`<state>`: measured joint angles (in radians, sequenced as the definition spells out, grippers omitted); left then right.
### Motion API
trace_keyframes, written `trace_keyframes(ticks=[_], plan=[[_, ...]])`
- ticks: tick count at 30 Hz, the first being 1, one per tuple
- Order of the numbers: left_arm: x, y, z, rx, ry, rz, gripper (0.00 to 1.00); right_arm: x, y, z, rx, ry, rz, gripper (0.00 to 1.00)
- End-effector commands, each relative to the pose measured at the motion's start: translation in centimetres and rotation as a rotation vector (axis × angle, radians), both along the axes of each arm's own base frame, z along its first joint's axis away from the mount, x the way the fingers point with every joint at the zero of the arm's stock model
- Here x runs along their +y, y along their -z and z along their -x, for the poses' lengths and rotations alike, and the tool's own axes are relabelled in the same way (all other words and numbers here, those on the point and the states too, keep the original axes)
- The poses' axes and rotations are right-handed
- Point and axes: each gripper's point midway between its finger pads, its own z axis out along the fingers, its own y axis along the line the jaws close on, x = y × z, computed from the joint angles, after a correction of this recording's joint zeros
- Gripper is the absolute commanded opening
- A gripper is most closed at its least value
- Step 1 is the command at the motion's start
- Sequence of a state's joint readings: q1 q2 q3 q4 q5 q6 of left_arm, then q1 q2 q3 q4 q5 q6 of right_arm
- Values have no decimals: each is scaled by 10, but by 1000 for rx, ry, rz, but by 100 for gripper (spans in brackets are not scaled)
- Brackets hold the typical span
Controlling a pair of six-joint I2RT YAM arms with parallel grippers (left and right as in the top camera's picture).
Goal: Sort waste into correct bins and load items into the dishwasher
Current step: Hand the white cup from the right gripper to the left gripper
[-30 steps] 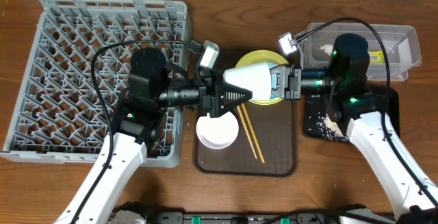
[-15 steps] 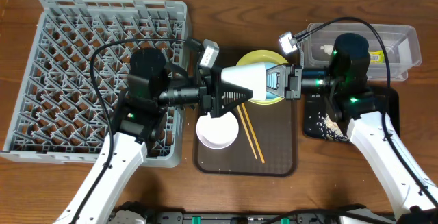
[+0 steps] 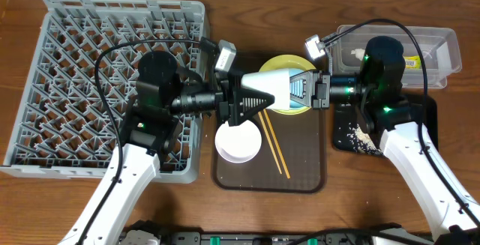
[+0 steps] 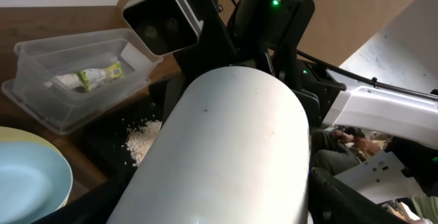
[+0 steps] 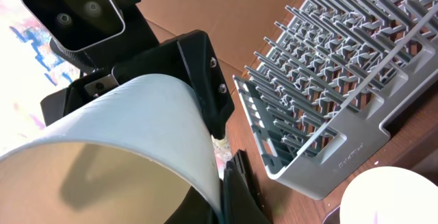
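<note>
A white cup (image 3: 276, 88) hangs on its side above the brown tray (image 3: 300, 177), between my two grippers. My left gripper (image 3: 253, 98) has its fingers on both sides of the cup's narrow end; the cup (image 4: 233, 155) fills the left wrist view. My right gripper (image 3: 309, 89) is shut on the cup's rim (image 5: 205, 152), one finger inside and one outside. The grey dish rack (image 3: 90, 73) lies to the left and also shows in the right wrist view (image 5: 328, 94).
On the tray lie a white bowl (image 3: 238, 143), a pair of chopsticks (image 3: 274, 147) and a yellow plate (image 3: 281, 64) with a light blue dish on it. A clear bin (image 3: 420, 43) with a wrapper stands at the right, above a black bin (image 3: 356, 132) holding rice.
My left arm has shifted slightly to the left. The cup has shifted slightly to the left too, and my right gripper has stayed where it was.
</note>
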<state>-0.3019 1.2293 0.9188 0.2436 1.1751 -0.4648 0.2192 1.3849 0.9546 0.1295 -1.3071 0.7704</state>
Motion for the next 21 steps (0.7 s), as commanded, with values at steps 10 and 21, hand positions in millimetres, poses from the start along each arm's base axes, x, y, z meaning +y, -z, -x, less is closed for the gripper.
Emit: trace_keyframes(ticks=[10, 21], plan=[[5, -12, -6, -60, -29, 8, 49, 3, -3, 4, -7, -17, -3, 8], [15, -6, -14, -114, -61, -20, 41, 3, -3, 4, -20, -18, -2, 29]])
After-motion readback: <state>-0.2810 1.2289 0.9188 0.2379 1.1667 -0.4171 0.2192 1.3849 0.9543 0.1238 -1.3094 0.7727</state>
